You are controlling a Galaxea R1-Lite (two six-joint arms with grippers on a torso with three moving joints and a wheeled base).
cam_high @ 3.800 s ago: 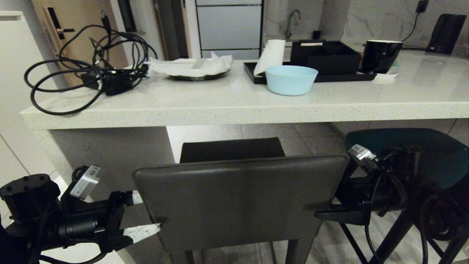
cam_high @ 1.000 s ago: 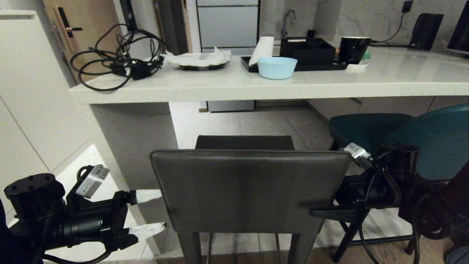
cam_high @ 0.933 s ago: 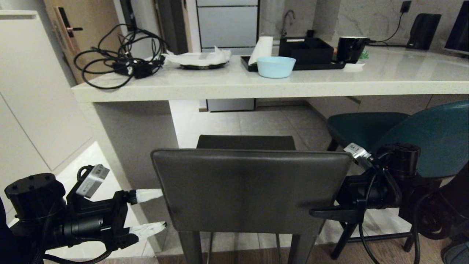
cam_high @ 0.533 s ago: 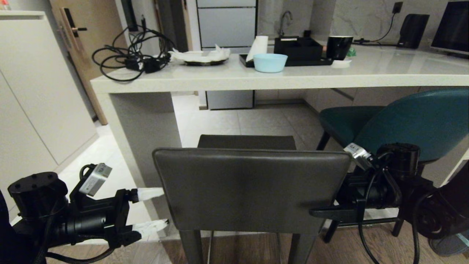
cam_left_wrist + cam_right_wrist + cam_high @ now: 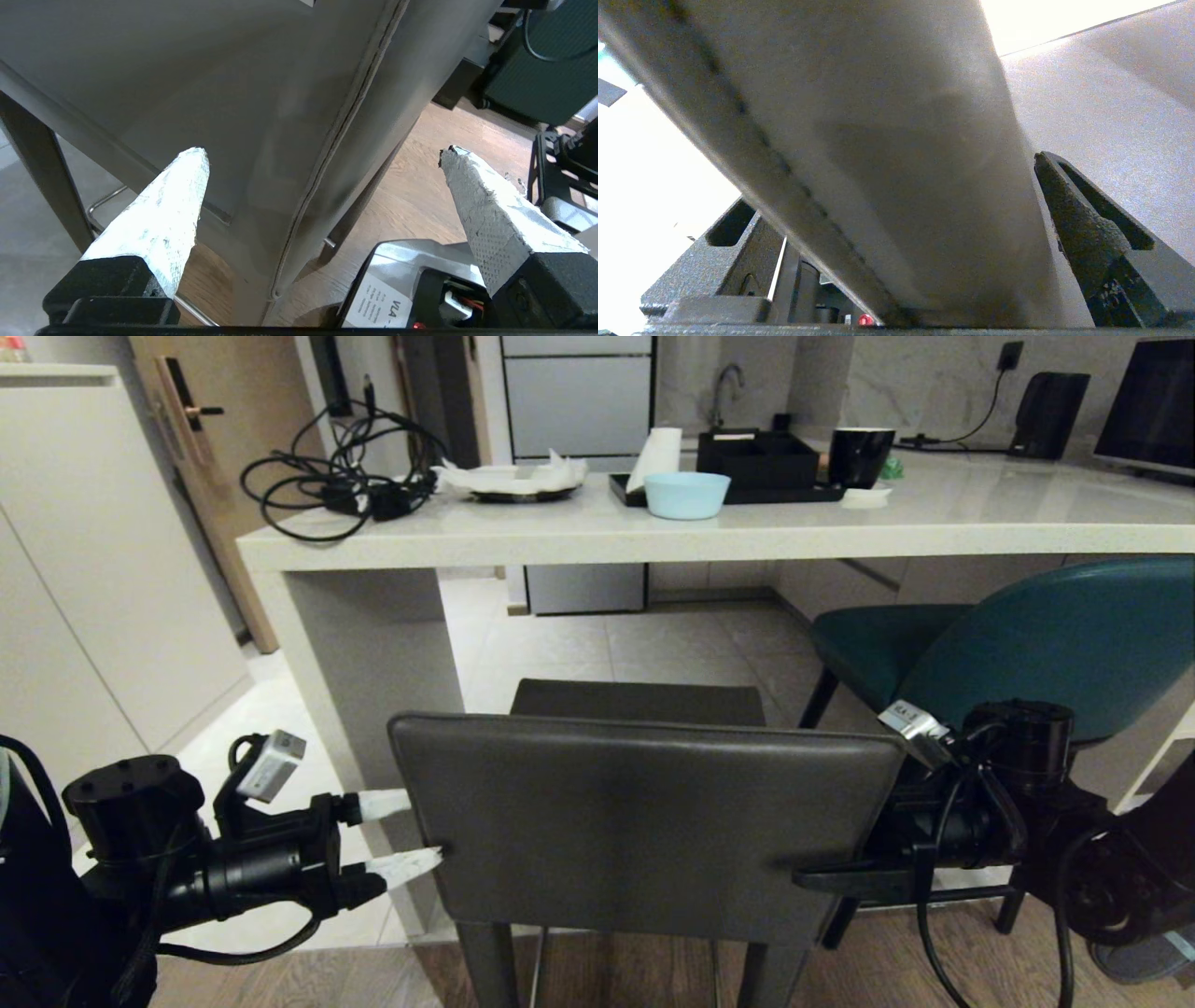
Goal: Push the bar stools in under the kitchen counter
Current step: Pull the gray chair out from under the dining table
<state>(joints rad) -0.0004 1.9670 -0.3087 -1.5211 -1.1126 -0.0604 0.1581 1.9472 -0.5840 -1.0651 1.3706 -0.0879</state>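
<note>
The left gripper [image 5: 406,833], fingers spread, straddles the left edge of the grey stool [image 5: 644,831], a flat leather back on square legs, standing short of the kitchen counter [image 5: 709,537]. The right gripper [image 5: 822,877], released, brackets its right edge. The teal stool [image 5: 1046,644] stands beside it, right of it.

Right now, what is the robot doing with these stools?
The robot stands behind the dark grey stool, with its open left gripper and open right gripper straddling the two side edges of the backrest. The stool is still out in front of the kitchen counter, not under it. The teal stool, to the right, is not being handled.
</note>
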